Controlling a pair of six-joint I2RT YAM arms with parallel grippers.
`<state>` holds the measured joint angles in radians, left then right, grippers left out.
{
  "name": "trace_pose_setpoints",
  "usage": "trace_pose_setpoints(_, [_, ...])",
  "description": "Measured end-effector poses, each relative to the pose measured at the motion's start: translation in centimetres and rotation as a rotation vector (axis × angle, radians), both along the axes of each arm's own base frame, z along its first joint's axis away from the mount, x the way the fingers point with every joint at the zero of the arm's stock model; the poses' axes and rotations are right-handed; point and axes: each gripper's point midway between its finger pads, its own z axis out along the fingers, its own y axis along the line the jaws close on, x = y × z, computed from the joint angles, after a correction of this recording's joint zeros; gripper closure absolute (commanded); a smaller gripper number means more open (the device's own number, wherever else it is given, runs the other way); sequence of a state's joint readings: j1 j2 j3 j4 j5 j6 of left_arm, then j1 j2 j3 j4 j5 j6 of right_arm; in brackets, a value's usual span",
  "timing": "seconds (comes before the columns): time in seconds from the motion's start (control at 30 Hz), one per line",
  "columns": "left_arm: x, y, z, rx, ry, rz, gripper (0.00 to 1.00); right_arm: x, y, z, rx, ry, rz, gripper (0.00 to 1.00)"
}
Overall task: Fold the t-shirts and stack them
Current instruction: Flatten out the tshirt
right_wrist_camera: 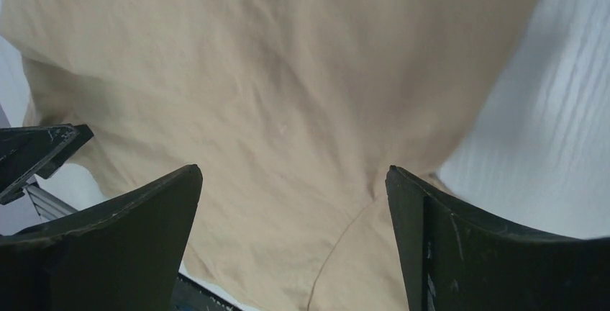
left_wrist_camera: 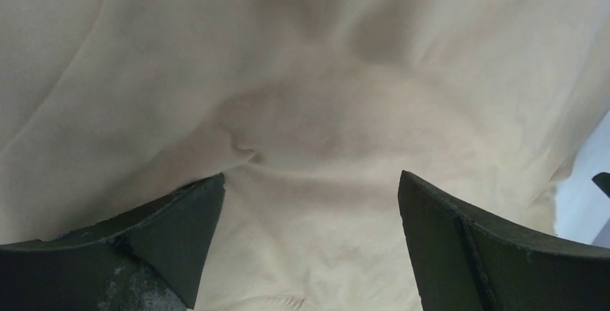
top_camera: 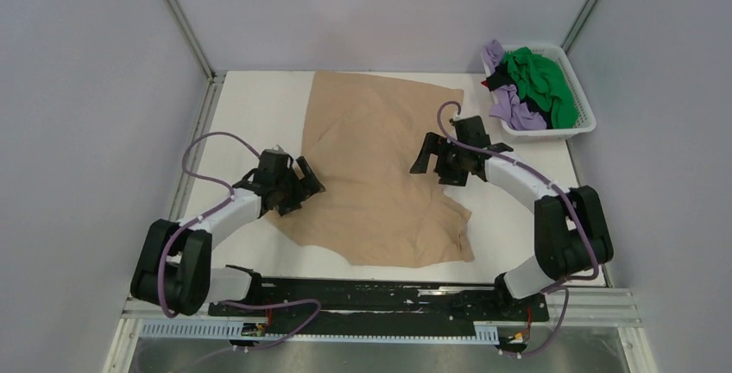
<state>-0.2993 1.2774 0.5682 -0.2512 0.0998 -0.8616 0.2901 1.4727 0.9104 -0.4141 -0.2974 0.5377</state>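
A tan t-shirt lies spread and wrinkled on the white table. It fills the left wrist view and most of the right wrist view. My left gripper hovers over the shirt's left edge, open and empty, its jaws wide apart. My right gripper hovers over the shirt's right side, open and empty. Green, lilac and black t-shirts lie bunched in the basket.
A white lattice basket stands at the table's back right corner. Bare white table shows left of the shirt and right of it. A black rail runs along the near edge.
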Motion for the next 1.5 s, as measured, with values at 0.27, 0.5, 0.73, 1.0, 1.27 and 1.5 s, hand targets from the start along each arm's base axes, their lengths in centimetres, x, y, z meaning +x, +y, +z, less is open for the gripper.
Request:
trace_pose_setpoints(0.27, [8.8,0.7,0.6,-0.145,-0.054,0.117,0.00,6.5,1.0,-2.4,-0.066,-0.053,0.017,0.00])
trace_pose_setpoints(0.5, [17.9,1.0,1.0,-0.130,-0.039,0.138,0.00,6.8,2.0,-4.5,-0.064,-0.033,0.059,0.00])
trace_pose_setpoints(0.73, [28.4,0.3,1.4,-0.095,-0.064,0.090,0.00,-0.6,7.0,-4.6,-0.041,-0.040,0.248,0.00])
trace_pose_setpoints(1.0, [38.3,-3.5,2.4,-0.236,-0.224,-0.057,0.00,-12.3,13.8,-4.3,0.015,0.046,0.582,0.00])
trace_pose_setpoints(1.27, [35.3,-2.7,2.9,-0.184,-0.202,-0.115,0.00,-7.7,11.4,0.2,-0.061,-0.101,0.406,0.00])
trace_pose_setpoints(1.5, [25.6,0.5,7.5,0.011,-0.139,-0.086,0.00,1.2,3.4,4.8,-0.116,-0.260,0.039,0.00])
